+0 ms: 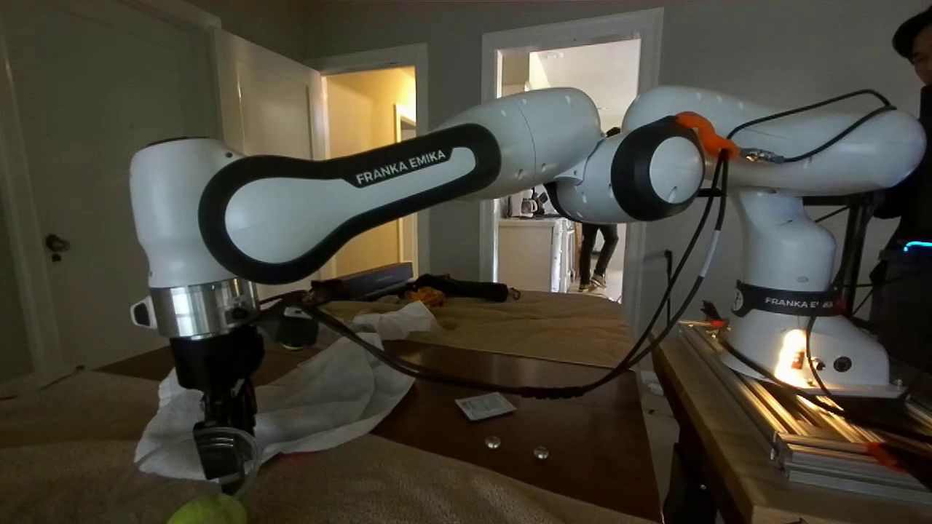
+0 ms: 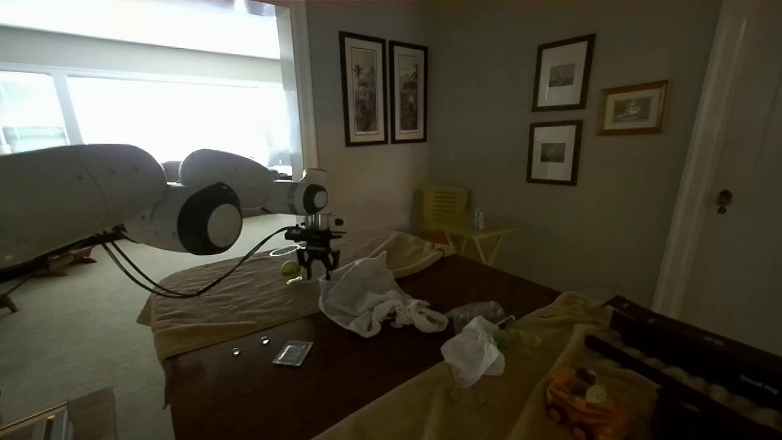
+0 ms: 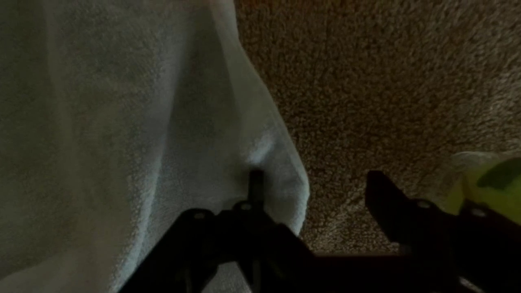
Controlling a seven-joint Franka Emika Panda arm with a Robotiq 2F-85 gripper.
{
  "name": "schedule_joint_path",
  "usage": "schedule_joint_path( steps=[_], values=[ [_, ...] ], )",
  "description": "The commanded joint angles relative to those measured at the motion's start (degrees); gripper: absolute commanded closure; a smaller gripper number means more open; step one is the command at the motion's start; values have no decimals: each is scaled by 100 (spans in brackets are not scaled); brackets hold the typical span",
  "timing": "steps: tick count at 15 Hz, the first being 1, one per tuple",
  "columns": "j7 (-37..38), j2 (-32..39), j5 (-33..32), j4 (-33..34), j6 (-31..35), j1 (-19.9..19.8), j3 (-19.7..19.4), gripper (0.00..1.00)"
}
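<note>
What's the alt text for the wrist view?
Open black gripper, one fingertip over a white cloth near its edge, the other over a brown towel. A yellow-green ball shows at the right frame edge, partly hidden by the gripper.

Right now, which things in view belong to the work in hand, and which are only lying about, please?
Likely in the work:
white cloth
gripper, jaws apart across the cloth's edge in the wrist view

Probably just lying about:
yellow-green ball
flat packet
two small shiny round pieces
orange toy
</note>
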Motion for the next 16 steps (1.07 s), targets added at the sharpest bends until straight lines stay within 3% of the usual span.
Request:
schedule_joint_path(
  steps=[1, 5, 7, 12, 16],
  values=[
    [-153, 84, -29, 143, -116, -20, 46, 64],
    [-144, 75, -54, 154, -111, -22, 18, 92],
    [-135, 34, -70, 107, -85, -24, -6, 100],
    [-188, 3, -75, 93, -37, -32, -4, 99],
    [-1163, -149, -45, 30, 424, 18, 205, 99]
  ],
)
